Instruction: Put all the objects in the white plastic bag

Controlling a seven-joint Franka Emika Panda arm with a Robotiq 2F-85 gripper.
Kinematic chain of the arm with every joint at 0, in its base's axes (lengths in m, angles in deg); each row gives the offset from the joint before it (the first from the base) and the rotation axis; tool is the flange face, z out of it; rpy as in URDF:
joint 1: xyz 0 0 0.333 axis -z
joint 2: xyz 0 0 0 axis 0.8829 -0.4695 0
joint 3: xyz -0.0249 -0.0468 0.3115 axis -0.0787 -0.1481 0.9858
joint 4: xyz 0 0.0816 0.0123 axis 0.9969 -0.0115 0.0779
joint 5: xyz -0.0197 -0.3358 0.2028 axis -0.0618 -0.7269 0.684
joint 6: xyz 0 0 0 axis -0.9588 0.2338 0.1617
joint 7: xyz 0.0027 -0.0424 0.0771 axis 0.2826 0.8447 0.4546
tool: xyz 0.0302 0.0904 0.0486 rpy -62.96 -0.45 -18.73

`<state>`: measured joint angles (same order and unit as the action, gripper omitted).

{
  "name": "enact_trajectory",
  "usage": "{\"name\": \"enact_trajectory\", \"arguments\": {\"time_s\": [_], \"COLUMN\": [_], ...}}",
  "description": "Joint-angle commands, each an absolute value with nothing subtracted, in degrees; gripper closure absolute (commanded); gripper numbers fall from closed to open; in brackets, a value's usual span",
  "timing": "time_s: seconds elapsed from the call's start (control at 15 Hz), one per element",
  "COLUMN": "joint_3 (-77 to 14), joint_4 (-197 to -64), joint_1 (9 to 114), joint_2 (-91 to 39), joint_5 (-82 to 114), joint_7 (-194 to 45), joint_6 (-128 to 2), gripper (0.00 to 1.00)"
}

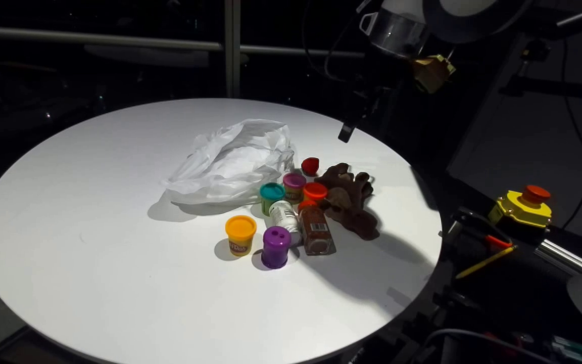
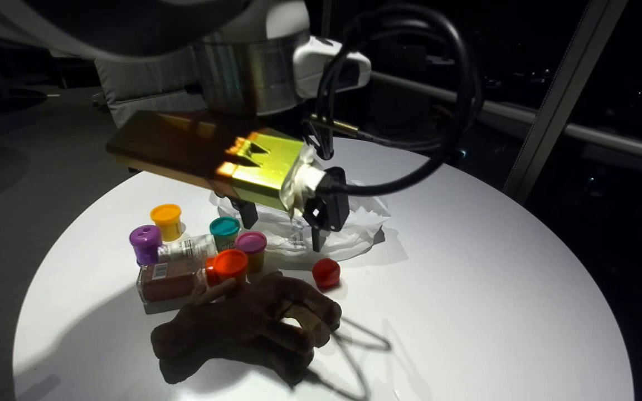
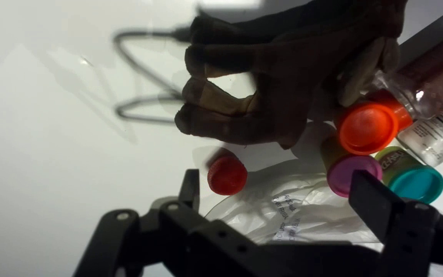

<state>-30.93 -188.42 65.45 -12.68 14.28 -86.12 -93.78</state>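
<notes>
The white plastic bag [image 1: 235,156] lies crumpled, its mouth spread, mid-table; it also shows in the wrist view [image 3: 244,223]. Beside it stand tubs with teal [image 1: 272,191], pink-purple [image 1: 294,180], orange-red [image 1: 315,190] and yellow [image 1: 241,225] lids. A purple cylinder with holes [image 1: 276,246], a white-labelled bottle [image 1: 285,216] and a reddish-brown bottle [image 1: 315,230] are near them. A small red ball-like object [image 3: 227,176] lies by the bag. A dark brown object with finger-like parts [image 2: 243,323] lies alongside. My gripper [image 3: 275,177] is open and empty above the bag's edge.
The round white table [image 1: 119,283] carries everything. Glass panes and a rail [image 1: 94,39] are behind it. A yellow box with a red button [image 1: 523,207] is beside the table. A cable loop [image 2: 455,100] hangs from the wrist.
</notes>
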Motion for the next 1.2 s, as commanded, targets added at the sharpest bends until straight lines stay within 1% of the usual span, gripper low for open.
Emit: {"name": "enact_trajectory", "arguments": {"time_s": [0.0,0.27,0.67,1.07,1.13], "joint_3": [-30.59,-28.2,-28.13,-26.3,-25.86], "joint_4": [-182.22,-177.77,-171.51,-165.96,-165.56], "joint_1": [66.38,68.62,70.18,72.27,72.75], "joint_2": [-21.26,-28.58,-37.68,-42.37,-42.76], "joint_5": [16.83,19.61,17.4,17.19,17.21], "joint_7": [-88.16,-89.85,-90.18,-90.97,-91.21], "joint_6": [-97.54,-99.29,-101.61,-102.4,-102.08], "gripper": [0.0,0.0,0.0,0.0,0.1]}}
